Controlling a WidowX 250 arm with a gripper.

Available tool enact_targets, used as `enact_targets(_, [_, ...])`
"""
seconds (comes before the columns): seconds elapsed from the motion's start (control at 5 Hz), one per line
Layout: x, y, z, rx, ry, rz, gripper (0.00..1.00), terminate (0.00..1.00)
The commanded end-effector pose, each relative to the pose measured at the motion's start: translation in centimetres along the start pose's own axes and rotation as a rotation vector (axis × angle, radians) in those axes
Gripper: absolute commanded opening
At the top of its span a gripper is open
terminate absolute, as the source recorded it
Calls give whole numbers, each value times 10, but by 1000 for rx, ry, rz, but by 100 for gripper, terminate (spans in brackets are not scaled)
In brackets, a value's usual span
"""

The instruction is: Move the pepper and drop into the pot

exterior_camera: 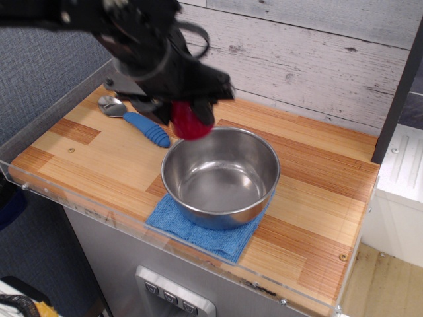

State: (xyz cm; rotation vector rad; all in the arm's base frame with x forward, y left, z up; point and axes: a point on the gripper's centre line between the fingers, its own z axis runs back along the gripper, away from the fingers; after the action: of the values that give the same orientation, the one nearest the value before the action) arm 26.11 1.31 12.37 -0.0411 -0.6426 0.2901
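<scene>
Pepper [191, 121] sits clamped in your gripper [188, 112], hanging just under the black fingers with its red body poking out below them. You have it held in the air at the far-left rim of the pot [220, 177], not inside yet. That pot rests on the blue cloth [206, 232], and the blue-handled spoon [134, 118] lies on the wooden table [317, 198] to the left.
</scene>
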Motion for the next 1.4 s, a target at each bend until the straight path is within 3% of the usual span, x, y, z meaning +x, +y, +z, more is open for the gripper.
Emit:
enact_targets(0.0, [-15,-9,-22,-30,37,-93,0,0])
enact_targets(0.8, [-40,-4,-60,2,143,-142,0,0])
enact_targets(1.0, [-37,-1,-63,66,183,-108,100,0])
enact_targets(1.2, [-35,2,-63,84,181,-61,100,0])
